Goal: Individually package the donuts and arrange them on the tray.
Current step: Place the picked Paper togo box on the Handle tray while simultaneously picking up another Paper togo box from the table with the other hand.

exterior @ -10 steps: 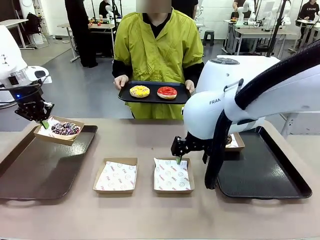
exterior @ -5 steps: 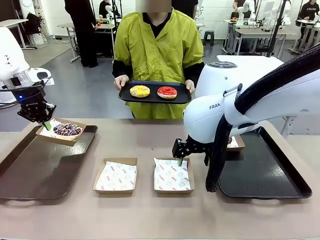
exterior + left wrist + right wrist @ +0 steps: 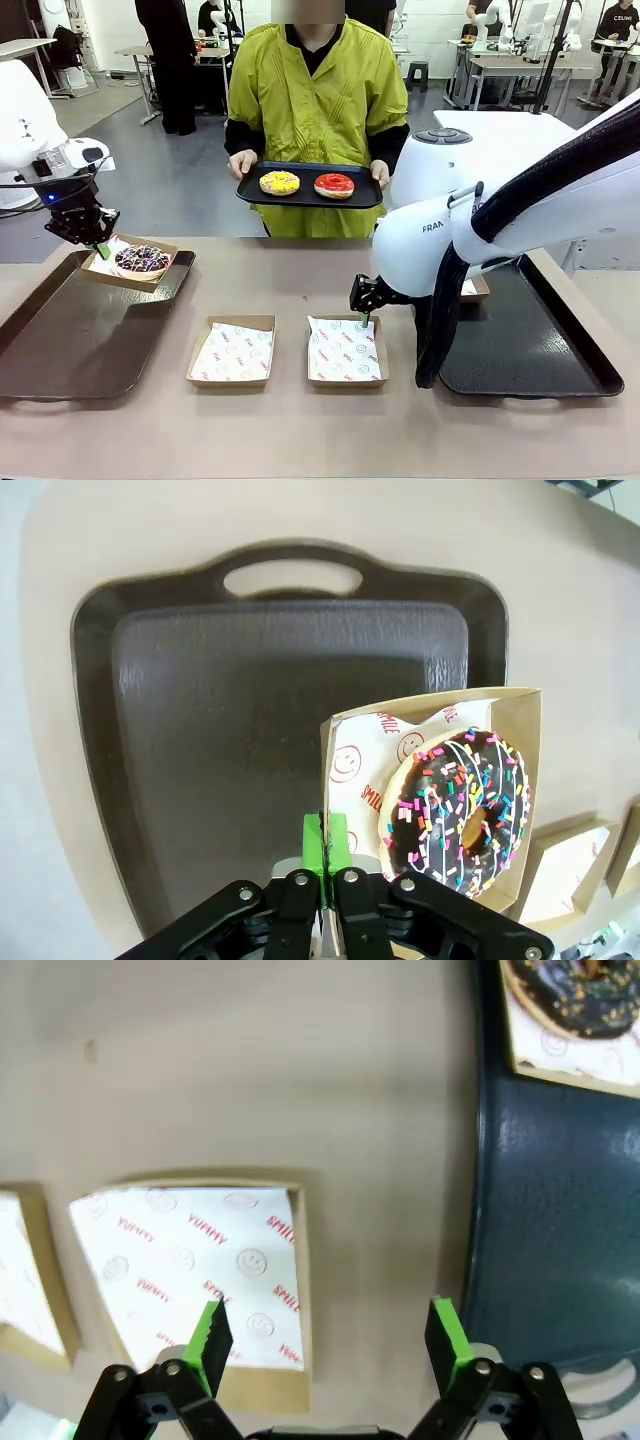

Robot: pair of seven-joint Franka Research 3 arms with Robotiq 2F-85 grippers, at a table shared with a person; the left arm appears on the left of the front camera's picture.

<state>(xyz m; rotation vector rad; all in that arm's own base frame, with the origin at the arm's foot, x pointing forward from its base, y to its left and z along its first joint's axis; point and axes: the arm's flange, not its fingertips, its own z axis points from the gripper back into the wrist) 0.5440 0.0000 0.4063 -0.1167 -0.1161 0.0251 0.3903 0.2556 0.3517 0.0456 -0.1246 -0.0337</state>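
At the left, my left gripper [image 3: 101, 247] is clenching its green pads on the left wall of a cardboard box [image 3: 128, 277], pinching it close to one corner. The sprinkled donut [image 3: 142, 259] is lying flat inside that box, on the side away from my fingers. The box is sitting over the far right corner of the left tray [image 3: 70, 350]; I cannot tell whether it is resting on the rim or hanging just above it. The open bed of the tray is lying toward me and to my left, but I am judging that the set-down runs down and to the right.

Toward the middle, the left empty box [image 3: 232, 352] and the right empty box [image 3: 346, 352] are waiting side by side on the table [image 3: 300, 440], papers bare. Across from them, the person is holding the black serving tray [image 3: 305, 199] with the yellow donut [image 3: 279, 182] and the red donut [image 3: 334, 185] lying side by side.

My right gripper [image 3: 364, 320] is hovering with jaws spread wide and nothing between them, just above the far right corner of the right empty box. The red donut is lying straight across the table from it, nearer this arm than the other. At the right, the chocolate donut [image 3: 575, 1000] is already sitting boxed on the right tray [image 3: 530, 360].
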